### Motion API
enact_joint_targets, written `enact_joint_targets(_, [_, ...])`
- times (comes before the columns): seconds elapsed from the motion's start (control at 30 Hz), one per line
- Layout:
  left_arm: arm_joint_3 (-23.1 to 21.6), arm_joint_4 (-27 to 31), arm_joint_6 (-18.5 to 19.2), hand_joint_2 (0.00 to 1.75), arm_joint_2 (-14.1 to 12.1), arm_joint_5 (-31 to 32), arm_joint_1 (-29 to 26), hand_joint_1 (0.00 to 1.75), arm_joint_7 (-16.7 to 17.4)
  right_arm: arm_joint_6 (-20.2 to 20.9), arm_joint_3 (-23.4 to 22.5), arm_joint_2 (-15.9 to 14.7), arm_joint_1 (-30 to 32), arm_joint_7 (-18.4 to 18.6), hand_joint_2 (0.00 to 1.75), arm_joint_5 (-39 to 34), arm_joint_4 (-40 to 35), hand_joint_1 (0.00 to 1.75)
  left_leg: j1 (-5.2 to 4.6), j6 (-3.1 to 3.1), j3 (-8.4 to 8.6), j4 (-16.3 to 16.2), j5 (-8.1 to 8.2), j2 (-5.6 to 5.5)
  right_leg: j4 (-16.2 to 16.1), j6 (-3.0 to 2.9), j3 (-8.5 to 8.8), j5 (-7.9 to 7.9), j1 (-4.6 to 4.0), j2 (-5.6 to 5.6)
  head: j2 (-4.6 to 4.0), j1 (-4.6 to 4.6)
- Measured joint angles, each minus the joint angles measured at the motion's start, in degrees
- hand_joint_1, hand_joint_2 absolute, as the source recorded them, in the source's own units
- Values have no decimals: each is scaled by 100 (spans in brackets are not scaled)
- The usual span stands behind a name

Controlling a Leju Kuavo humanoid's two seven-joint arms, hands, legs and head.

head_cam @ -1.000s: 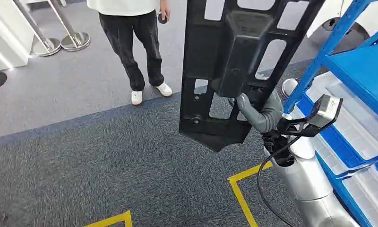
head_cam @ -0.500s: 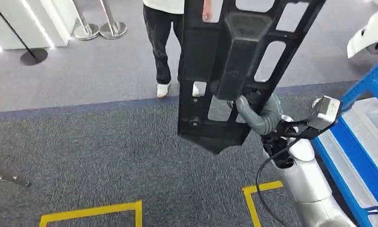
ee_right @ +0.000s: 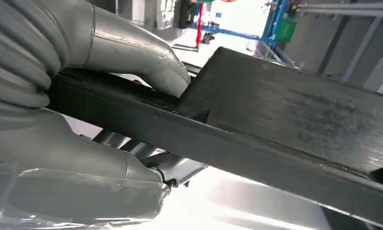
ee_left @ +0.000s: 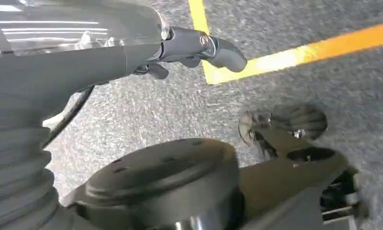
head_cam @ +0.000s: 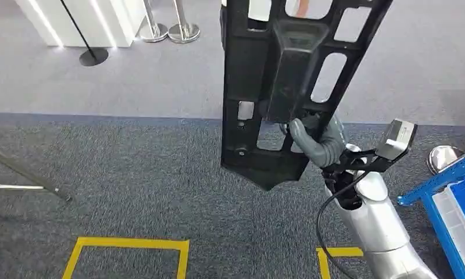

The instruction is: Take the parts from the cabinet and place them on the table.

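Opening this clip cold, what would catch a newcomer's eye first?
The big black plastic part with cut-out windows, held upright in mid-air by the right hand, dominates the middle of the head view. Below it lies grey carpet with yellow floor tape, and a blue cabinet corner sits at the right edge. The left hand hangs over the floor, holding nothing.

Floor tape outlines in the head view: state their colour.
Yellow floor tape outlines on grey carpet, clearest in the head view.

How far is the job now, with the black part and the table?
Done: the black plastic part is out of the cabinet, gripped by the right robot hand above grey carpet. In hand: carrying it, the blue rack at the picture's right edge. Left: setting it on the table.
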State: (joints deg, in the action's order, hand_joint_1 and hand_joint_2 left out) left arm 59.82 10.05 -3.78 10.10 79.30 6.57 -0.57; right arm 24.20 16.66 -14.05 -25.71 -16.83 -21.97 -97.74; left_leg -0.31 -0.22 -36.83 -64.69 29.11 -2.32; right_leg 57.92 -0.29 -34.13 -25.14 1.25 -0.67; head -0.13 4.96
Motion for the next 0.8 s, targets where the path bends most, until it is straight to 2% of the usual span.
enact_joint_targets(0.07, [0, 9, 13, 175, -31, -13, 48, 0, -2, 20, -9, -4, 38, -33, 175, 11, 2, 175, 6, -42, -371, -879, 387, 107, 6, -15, 10, -19, -8, 160, 0, 0])
enact_joint_targets(0.1, [0, 9, 13, 175, -31, -13, 74, 0, -2, 37, -9, -4, 58, -35, 175, 22, 4, 175, 14, -59, -480, -1147, 435, 124, 9, -14, 11, -25, -8, 242, 0, 0])
enact_joint_targets(0.13, [0, 9, 13, 175, -31, -13, 78, 0, 0, 39, -9, -4, 72, -35, 175, 28, 7, 175, 30, -65, -444, -1098, 346, 138, 11, -10, 17, -32, -9, 305, 0, 0])
enact_joint_targets(0.17, [0, 9, 9, 175, -33, -13, 71, 0, 2, 59, -7, -4, 74, -37, 175, 35, 9, 175, 41, -65, -267, -763, 129, 174, 17, 0, 28, -42, -9, 373, 0, 0])
enact_joint_targets(0.2, [0, 9, 4, 175, -31, -11, 71, 0, 2, 70, -7, -4, 72, -40, 175, 37, 9, 175, 44, -57, -19, -285, -119, 240, 22, 14, 46, -57, -8, 429, 0, 0])
enact_joint_targets(0.23, [0, 9, -4, 175, -31, -11, 61, 0, 2, 70, -7, -4, 69, -44, 175, 37, 9, 175, 44, -37, 240, 231, -354, 385, 29, 38, 75, -75, -10, 480, 0, 0])
enact_joint_targets(0.27, [-2, 9, -4, 175, -33, -15, 50, 0, -13, 70, -7, -4, 66, -46, 175, 37, 13, 175, 2, -4, 359, 490, -304, 712, 22, 58, 82, -85, -32, 522, 0, 0])
enact_joint_targets(0.3, [0, 9, -6, 175, -33, -24, 67, 0, -22, 74, -7, -4, 60, -57, 175, 37, 17, 175, -62, 55, 390, 632, -289, 764, 54, 79, 58, -87, -76, 581, 0, 0])
enact_joint_targets(0.33, [0, 9, -7, 175, -31, -26, 76, 0, -28, 72, -7, -4, 52, -61, 175, 37, 22, 175, -50, 113, 344, 599, -271, 703, 44, 109, 42, -73, -93, 644, 0, 0])
enact_joint_targets(0.4, [0, 9, -7, 175, -29, -26, 55, 0, -44, 83, -4, -4, 19, -59, 175, 44, 55, 175, -46, 163, 310, 618, -297, 541, 38, 156, 63, -83, -106, 814, 0, 0])
enact_joint_targets(0.43, [0, 9, -9, 175, -23, -30, 45, 0, -44, 94, -4, -4, -3, -61, 175, 46, 59, 175, 2, 217, 351, 676, -339, 473, 65, 212, 59, -131, -72, 745, 0, 0])
enact_joint_targets(0.47, [0, 9, -9, 175, -7, -31, 45, 0, -46, 96, -4, 11, -20, -59, 175, 48, 70, 175, -1, 238, 349, 685, -356, 408, 176, 238, 33, -219, -43, 418, 0, 0])
enact_joint_targets(0.5, [-2, 9, -15, 175, -5, -26, 63, 0, -44, 98, -11, 48, -36, -66, 175, 46, 74, 175, 10, 269, 340, 682, -368, 360, 527, 241, -132, -443, -33, 213, 0, -2])
enact_joint_targets(0.53, [-2, 9, -20, 175, -2, -26, 73, 0, -42, 100, -13, 65, -37, -68, 175, 46, 92, 175, 10, 278, 338, 682, -373, 283, 1003, 251, -357, -670, -37, 132, 0, -2])
enact_joint_targets(0.6, [-2, 9, -20, 175, -2, -26, 69, 0, -35, 98, -11, 74, -35, -79, 175, 63, 118, 175, 4, 292, 333, 678, -375, 209, 1507, 261, -611, -858, -39, 102, -2, 0])
enact_joint_targets(0.63, [-2, 9, -17, 175, -2, -26, 57, 0, -7, 66, -11, 79, -35, -133, 175, 141, 157, 175, -1, 294, 329, 669, -376, 134, 1803, 265, -773, -911, -37, 99, 0, 0])
enact_joint_targets(0.67, [-2, 9, -17, 175, -2, -24, 37, 0, 13, 24, -13, 79, -40, -181, 175, 218, 188, 175, -1, 293, 329, 659, -376, 63, 1839, 264, -812, -839, -37, 98, 0, 0])
enact_joint_targets(0.7, [-2, 9, -18, 175, -2, -24, 20, 0, 31, -22, -24, 79, -65, -223, 175, 276, 234, 175, 0, 291, 329, 644, -375, -11, 1643, 260, -734, -653, -35, 95, 0, 0])
enact_joint_targets(0.73, [0, 9, -17, 175, -2, -24, 13, 0, 37, -42, -42, 79, -127, -258, 175, 304, 284, 175, 2, 284, 329, 627, -370, -92, 1187, 248, -531, -369, -26, 84, 0, 0])
enact_joint_targets(0.77, [-2, 9, -17, 175, 4, -24, 16, 0, 37, -63, -81, 79, -211, -289, 175, 328, 365, 175, 2, 267, 330, 607, -360, -164, 650, 240, -282, -93, -8, 12, 0, -2])
enact_joint_targets(0.8, [0, 9, -17, 175, 11, -26, 10, 0, 37, -61, -124, 89, -326, -325, 175, 362, 488, 175, 5, 243, 308, 589, -349, -216, 252, 227, -122, 3, 22, -246, 0, -2])
